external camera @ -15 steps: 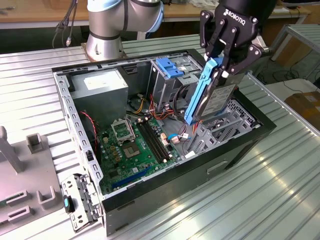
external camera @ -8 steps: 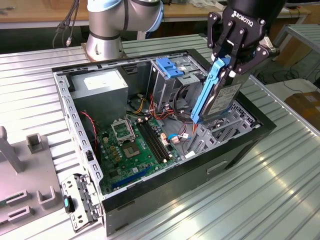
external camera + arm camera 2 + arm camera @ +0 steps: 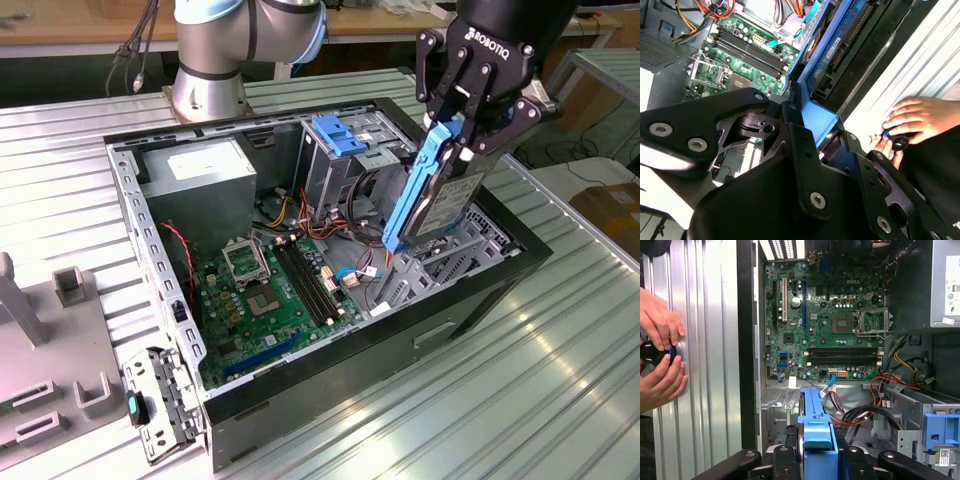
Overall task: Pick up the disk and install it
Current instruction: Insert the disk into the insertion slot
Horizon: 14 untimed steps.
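My gripper is shut on the disk, a silver drive framed by blue side rails. The disk hangs tilted, nearly on edge, over the exterior view's right part of the open computer case. Its lower end sits just above the metal bay near the case's front wall. In the first wrist view the blue rail runs out from between my black fingers toward the motherboard. The second wrist view has the disk sticking out past the gripper over the case edge.
Inside the case lie the green motherboard, a grey power-supply box and a drive cage topped by a blue bracket. A person's hands hold a small black knob on the ribbed table beside the case. Grey fixtures stand at the exterior view's left.
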### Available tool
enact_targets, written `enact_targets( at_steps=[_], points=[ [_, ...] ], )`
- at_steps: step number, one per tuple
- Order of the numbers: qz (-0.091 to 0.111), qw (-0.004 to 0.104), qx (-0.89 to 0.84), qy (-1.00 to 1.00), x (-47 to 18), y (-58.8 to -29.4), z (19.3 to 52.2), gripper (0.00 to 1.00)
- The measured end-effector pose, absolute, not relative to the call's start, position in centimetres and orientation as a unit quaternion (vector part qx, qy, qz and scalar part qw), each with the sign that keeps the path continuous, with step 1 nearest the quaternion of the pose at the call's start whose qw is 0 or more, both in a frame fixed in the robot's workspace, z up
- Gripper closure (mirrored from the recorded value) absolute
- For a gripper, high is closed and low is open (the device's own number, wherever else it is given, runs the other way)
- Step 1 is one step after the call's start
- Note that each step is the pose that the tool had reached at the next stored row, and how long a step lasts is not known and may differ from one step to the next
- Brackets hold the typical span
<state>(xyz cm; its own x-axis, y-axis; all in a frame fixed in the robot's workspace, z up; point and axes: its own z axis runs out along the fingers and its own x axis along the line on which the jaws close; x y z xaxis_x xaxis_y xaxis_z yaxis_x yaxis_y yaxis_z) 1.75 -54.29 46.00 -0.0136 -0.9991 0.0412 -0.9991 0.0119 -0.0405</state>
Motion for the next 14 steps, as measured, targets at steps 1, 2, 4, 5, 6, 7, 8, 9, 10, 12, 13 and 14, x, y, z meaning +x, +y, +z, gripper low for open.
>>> enact_targets(
  at_steps=[1,2,4,5,6,7,8,9,10,12,13,14],
  points=[
    [0.029,0.001,0.702,-0.711,1.8,-54.4,46.0,0.63],
    [0.03,0.001,0.702,-0.711,1.9,-54.4,46.0,0.63],
    [0.032,0.003,0.702,-0.711,2.3,-54.5,46.0,0.63],
    [0.033,0.004,0.702,-0.711,2.6,-54.5,45.9,0.63],
    [0.034,0.005,0.702,-0.711,3.1,-54.6,45.9,0.63],
    [0.035,0.007,0.702,-0.711,3.7,-54.6,45.9,0.63],
    [0.037,0.008,0.702,-0.711,4.3,-54.7,45.8,0.63],
    [0.039,0.01,0.702,-0.711,4.7,-54.7,45.8,0.63],
    [0.039,0.011,0.702,-0.711,4.9,-54.7,45.7,0.63],
    [0.04,0.011,0.702,-0.711,4.9,-54.7,45.7,0.63],
    [0.04,0.011,0.702,-0.711,4.9,-54.7,45.7,0.63],
    [0.04,0.011,0.702,-0.711,4.9,-54.7,45.6,0.63]
  ],
)
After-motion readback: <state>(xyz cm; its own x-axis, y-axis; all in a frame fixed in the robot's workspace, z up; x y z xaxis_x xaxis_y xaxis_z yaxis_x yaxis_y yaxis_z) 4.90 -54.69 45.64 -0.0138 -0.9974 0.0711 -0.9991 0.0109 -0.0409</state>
